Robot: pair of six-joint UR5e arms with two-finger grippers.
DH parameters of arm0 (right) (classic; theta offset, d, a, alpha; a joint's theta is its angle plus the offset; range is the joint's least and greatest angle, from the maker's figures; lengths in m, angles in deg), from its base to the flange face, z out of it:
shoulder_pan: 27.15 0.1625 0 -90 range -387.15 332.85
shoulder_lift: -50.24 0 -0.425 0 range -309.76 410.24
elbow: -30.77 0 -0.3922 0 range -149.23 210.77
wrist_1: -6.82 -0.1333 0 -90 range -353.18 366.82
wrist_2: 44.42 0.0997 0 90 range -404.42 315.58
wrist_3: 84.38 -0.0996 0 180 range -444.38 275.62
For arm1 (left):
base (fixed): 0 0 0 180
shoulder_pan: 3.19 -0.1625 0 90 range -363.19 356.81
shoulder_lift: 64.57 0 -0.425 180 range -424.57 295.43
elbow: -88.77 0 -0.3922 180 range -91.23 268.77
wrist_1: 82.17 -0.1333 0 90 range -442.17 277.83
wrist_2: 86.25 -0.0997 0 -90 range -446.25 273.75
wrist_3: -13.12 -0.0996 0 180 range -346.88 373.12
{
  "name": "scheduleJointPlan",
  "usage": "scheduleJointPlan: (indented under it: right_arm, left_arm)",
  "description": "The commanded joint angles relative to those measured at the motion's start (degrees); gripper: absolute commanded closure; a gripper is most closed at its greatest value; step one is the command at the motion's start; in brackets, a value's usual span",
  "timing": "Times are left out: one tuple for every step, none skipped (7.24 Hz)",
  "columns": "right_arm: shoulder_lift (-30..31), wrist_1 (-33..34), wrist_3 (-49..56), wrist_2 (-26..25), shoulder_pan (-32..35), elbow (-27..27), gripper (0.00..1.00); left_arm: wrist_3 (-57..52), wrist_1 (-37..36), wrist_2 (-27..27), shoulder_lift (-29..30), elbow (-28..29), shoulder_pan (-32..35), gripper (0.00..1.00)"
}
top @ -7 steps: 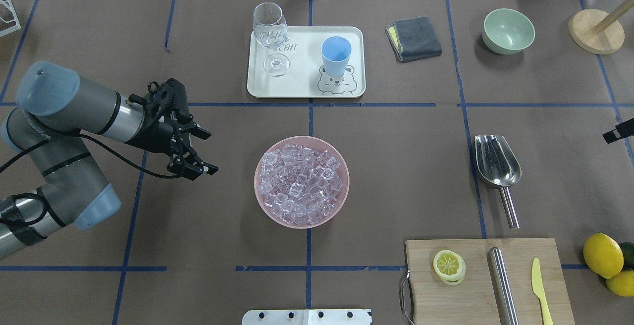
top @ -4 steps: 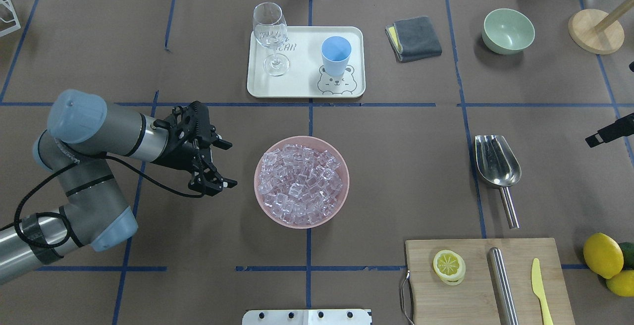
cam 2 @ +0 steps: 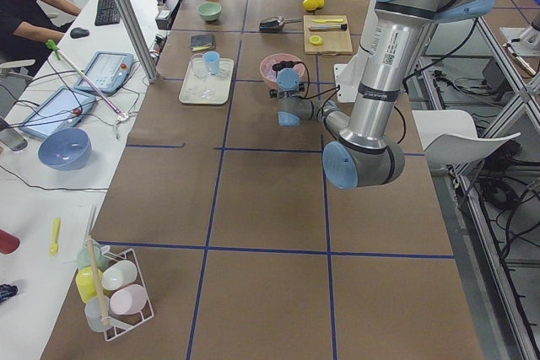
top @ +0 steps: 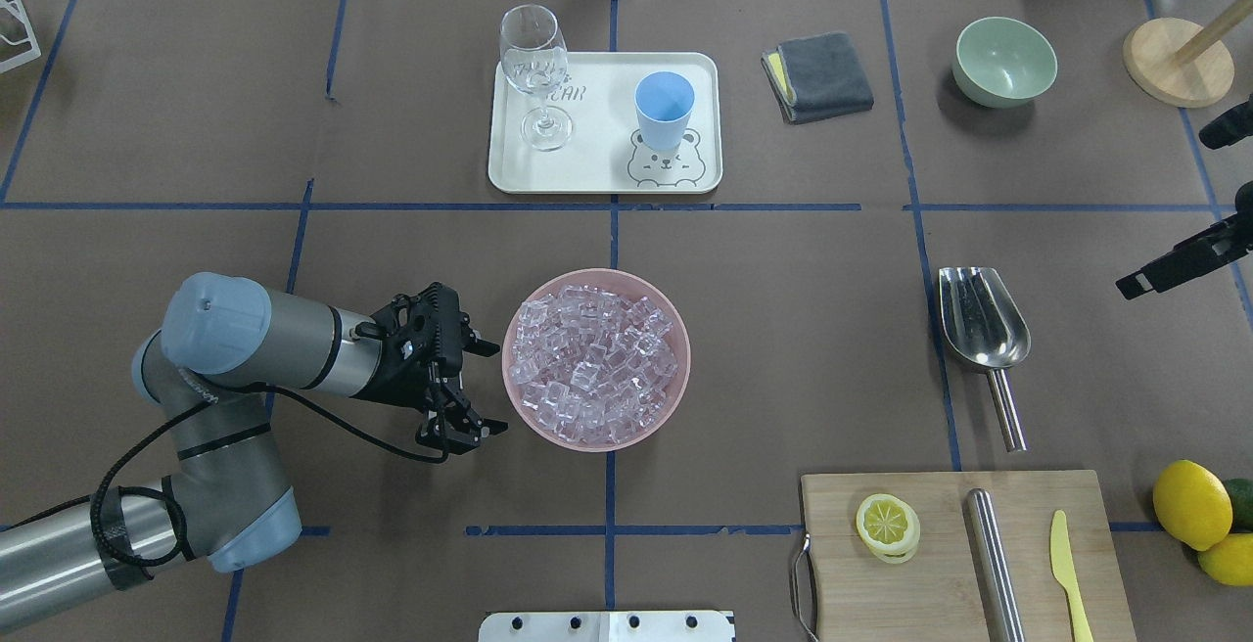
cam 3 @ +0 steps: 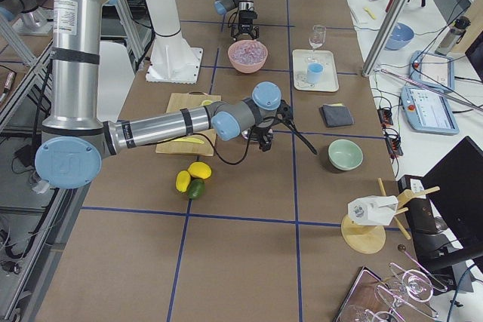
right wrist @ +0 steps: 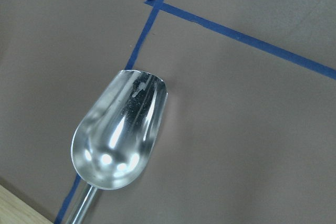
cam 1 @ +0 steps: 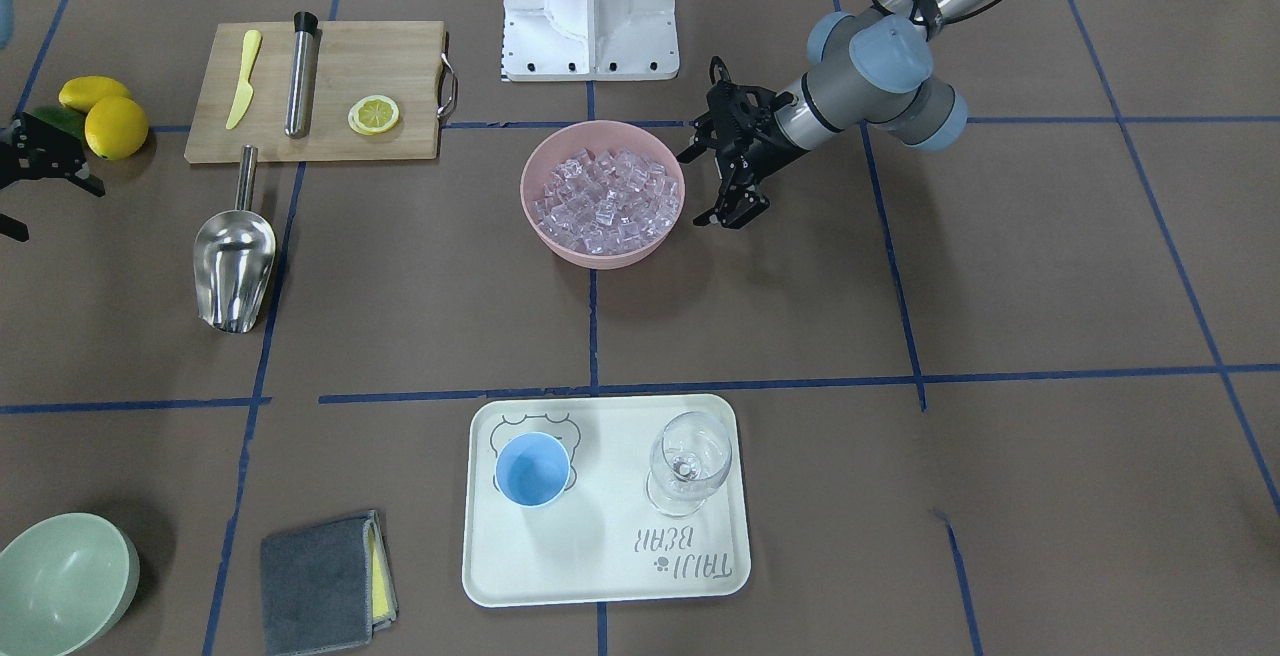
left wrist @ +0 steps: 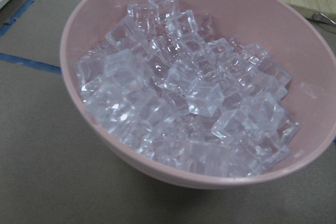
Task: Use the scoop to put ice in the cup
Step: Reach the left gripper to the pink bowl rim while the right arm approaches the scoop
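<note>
Beside bowl [cam 1: 600,251] of ice [top: 597,358], left hand [top: 492,388] spread; scoop [top: 982,324] well apart

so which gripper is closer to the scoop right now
The right. The right gripper is open a short way off the scoop, toward the table's right end. The left gripper is open beside the pink bowl of ice, on the side away from the scoop.

Brown paper covers the long worktop [top: 783,329], which is divided into squares by blue tape lines [top: 744,206]. A white desk [cam 2: 42,208] runs along one side and the robot's white stand is on the other. The light is even.
</note>
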Motion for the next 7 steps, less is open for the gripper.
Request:
scheduleJointPlan:
  right_arm:
    - [0.53,-12.88,-10.54,-1.99,-5.13,-0.25,0.0]
    - [0.62,-14.16,-11.03,-2.18,-7.6,-0.33,0.0]
    - [0.62,-16.18,-11.04,-2.09,-9.19,-0.42,0.0]
    - [0.8,-18.64,-11.47,-2.09,-10.94,-0.51,0.0]
    - [0.71,-19.09,-19.39,-2.36,-13.57,-0.68,0.0]
    - [0.89,-19.1,-25.91,-3.49,-15.34,-1.73,0.0]
    - [2.45,-19.1,-32.5,-5.59,-17.01,-3.22,0.0]
  left_arm:
    - [-0.09,0.38,-0.41,0.34,0.17,-0.5,0.0]
    - [-1.75,0.47,-1.02,0.34,0.17,-0.41,0.0]
    - [-2.02,1.25,-3.55,0.42,0.17,-0.33,0.0]
    - [-2.11,1.44,-4.53,0.42,0.17,-0.33,0.0]
    - [-2.03,1.35,-4.63,0.42,0.17,-0.15,0.0]
    - [-2.03,1.35,-4.63,0.42,0.17,-0.06,0.0]
    - [-2.03,1.35,-4.63,0.51,0.17,0.37,0.0]
